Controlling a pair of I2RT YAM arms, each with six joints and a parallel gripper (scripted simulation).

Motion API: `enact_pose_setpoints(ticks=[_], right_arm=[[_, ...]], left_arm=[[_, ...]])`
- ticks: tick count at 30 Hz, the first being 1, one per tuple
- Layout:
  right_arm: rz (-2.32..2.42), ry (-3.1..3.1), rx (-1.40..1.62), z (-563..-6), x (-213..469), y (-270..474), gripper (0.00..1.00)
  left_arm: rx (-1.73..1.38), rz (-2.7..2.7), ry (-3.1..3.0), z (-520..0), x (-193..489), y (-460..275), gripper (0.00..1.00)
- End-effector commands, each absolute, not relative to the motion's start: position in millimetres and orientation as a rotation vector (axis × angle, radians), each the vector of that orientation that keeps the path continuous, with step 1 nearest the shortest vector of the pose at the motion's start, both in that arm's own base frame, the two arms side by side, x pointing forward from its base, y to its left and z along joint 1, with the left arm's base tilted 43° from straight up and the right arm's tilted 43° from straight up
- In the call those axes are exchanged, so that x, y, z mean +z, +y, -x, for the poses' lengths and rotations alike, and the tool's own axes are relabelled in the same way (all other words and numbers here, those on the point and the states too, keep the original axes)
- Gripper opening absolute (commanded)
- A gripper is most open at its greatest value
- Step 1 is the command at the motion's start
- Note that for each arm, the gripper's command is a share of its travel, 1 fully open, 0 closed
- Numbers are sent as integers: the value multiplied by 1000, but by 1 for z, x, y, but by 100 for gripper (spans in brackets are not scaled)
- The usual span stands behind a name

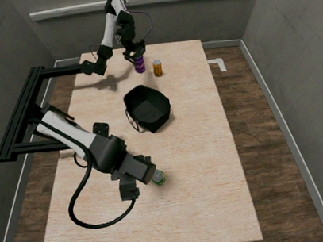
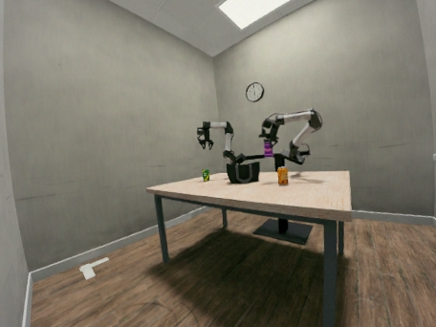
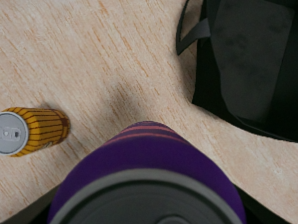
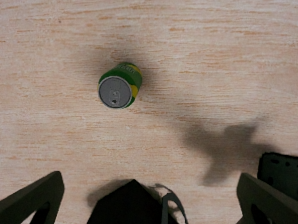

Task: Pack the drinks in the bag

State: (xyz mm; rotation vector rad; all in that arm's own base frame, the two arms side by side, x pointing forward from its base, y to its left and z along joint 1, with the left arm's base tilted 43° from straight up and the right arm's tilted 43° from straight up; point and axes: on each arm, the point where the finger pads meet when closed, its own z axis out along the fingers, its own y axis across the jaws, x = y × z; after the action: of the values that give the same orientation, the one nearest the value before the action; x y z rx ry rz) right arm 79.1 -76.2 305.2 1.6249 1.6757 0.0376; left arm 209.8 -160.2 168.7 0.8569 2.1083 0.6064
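Note:
The black canvas bag point(image 1: 147, 107) point(image 2: 236, 174) point(image 3: 250, 60) point(image 4: 130, 207) stands mid-table with its walls up; the part of its floor that shows has no drink on it. My left gripper point(image 2: 268, 141) is shut on the purple can point(image 1: 139, 65) point(image 2: 269, 149) point(image 3: 145, 155), upright and held above the table, off to one side of the bag. An orange can point(image 1: 157, 69) point(image 2: 283, 176) point(image 3: 47, 130) stands near it. A green can point(image 1: 158, 177) point(image 2: 206, 175) point(image 4: 120, 86) stands on the bag's other side. My right gripper point(image 2: 207, 146) point(image 4: 149, 180) is open and empty, high above the table near the green can.
The wooden table point(image 1: 202, 204) point(image 2: 191, 189) carries these things. A black frame point(image 1: 17, 113) bears both arms at one long side. A bag strap point(image 1: 131, 120) point(image 3: 192, 37) point(image 4: 172, 197) hangs outside the wall. A black part point(image 4: 277, 172) shows at the right wrist view's right edge.

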Motion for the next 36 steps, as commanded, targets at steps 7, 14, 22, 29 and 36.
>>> enact_pose_setpoints(ticks=[7,14,22,29,36], right_arm=[[-1606,1654,42,-76,315,-75,100],[-1606,1654,42,-76,315,-75,100],[-1606,1654,42,-76,315,-75,100],[-1606,1654,42,-76,315,-75,100],[-1606,1654,42,-76,315,-75,100]], left_arm=[[513,-816,2059,-216,182,-191,70],[514,-800,2067,-226,175,-209,70],[514,-782,2077,-235,170,-224,70],[520,-772,2084,-244,163,-240,70],[524,-767,2088,-250,158,-252,70]])
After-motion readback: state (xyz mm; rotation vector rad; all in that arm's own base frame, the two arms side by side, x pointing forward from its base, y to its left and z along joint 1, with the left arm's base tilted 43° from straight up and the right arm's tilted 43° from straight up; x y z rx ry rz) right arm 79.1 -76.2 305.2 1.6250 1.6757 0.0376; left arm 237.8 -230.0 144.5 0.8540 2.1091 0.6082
